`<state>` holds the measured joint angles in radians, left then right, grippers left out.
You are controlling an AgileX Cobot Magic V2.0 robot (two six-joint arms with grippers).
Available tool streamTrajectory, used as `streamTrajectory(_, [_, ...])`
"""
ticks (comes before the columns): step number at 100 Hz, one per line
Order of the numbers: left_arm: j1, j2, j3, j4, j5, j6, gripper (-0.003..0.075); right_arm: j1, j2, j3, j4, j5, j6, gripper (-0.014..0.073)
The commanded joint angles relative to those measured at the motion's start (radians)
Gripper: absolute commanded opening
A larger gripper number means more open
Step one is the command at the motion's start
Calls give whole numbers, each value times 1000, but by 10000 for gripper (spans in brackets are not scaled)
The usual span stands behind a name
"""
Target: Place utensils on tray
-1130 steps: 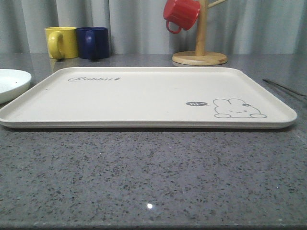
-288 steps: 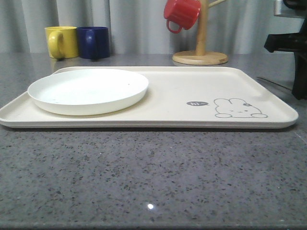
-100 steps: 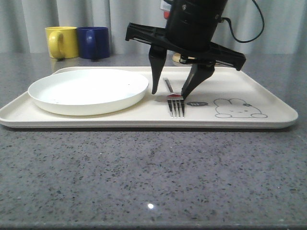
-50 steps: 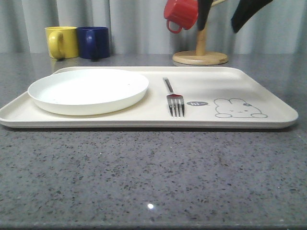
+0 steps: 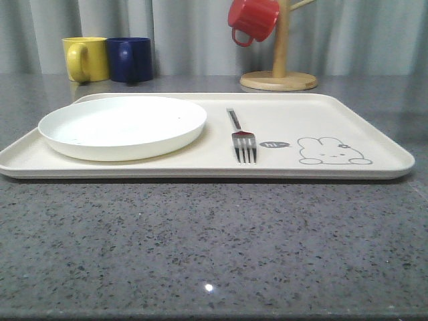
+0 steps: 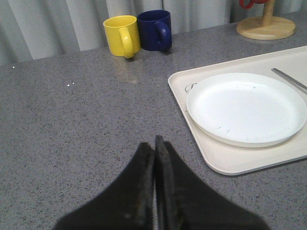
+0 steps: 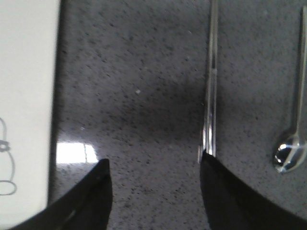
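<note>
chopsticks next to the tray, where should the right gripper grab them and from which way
Probably mid-length, from straight above: the chopsticks lie flat and paired on the counter, spoon off to one side. The open right gripper would straddle their thin width, fingers closing across both.

On the large flat cream rectangular tray (image 5: 374, 144), the round white plate (image 5: 122, 125) lies at its left, the silver four-tined fork (image 5: 241, 137) just right of the plate. Off the tray's right edge, on the bench (image 7: 144, 96), lie the straight metal chopsticks (image 7: 211, 81), the oval-bowled spoon (image 7: 292, 139) beyond them
</note>
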<state>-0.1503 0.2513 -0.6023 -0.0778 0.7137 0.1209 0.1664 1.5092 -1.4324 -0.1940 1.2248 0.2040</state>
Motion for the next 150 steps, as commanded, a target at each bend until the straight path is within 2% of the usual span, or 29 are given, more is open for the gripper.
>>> streamTrajectory(1, [-9,11,-23,-3,-76,-8,-19,-64,-42,-2,51,-16,-78,423])
streamTrajectory(24, [-9,11,-23,-3,-76,-8,-19,-216,-40,84,179,-85,-168,423])
streamTrajectory(38, [-9,11,-23,-3,-76,-8,-19,-267,-37,128,216,-143,-217,423])
streamTrajectory(124, [-9,11,-23,-3,-76,-8,-19,-312,143,150,229,-230,-249,421])
streamTrajectory(134, [-9,11,-23,-3,-76,-8,-19,-312,144,150,229,-230,-249,336])
streamTrajectory(150, [-9,11,-23,-3,-76,-8,-19,-312,144,150,229,-221,-248,73])
